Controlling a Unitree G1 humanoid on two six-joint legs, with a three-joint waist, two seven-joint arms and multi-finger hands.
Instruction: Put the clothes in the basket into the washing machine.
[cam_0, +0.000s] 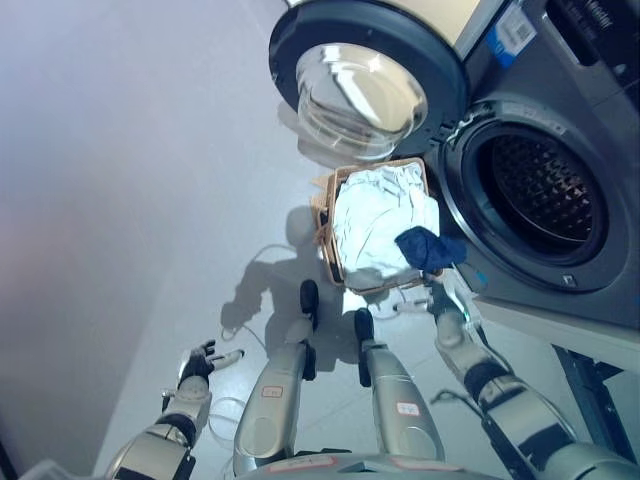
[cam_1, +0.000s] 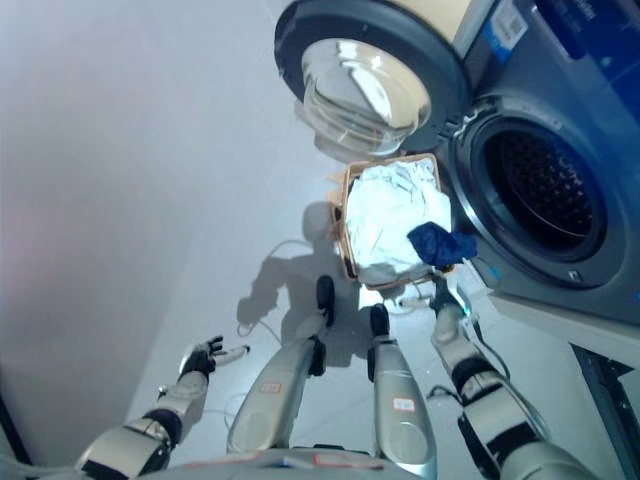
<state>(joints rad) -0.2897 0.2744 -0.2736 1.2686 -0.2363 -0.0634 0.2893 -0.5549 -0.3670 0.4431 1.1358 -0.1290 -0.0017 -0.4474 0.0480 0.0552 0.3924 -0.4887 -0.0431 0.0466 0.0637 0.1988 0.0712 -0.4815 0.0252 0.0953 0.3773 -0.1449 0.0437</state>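
Note:
A brown woven basket (cam_0: 324, 238) stands on the floor in front of the washing machine (cam_0: 590, 110). It is heaped with white clothes (cam_0: 372, 222). A dark blue cloth (cam_0: 430, 248) hangs over the basket's near right corner. My right hand (cam_0: 446, 300) is at that corner, just below the blue cloth. The washer's dark drum (cam_0: 540, 195) is open, and its round glass door (cam_0: 365, 85) is swung out to the left, behind the basket. My left hand (cam_0: 203, 362) hangs low at the left, open, away from the basket and holding nothing.
A light wall (cam_0: 120, 200) runs along the left side. The open door overhangs the far end of the basket. A metal frame leg (cam_0: 590, 395) stands at the lower right beneath the washer's front.

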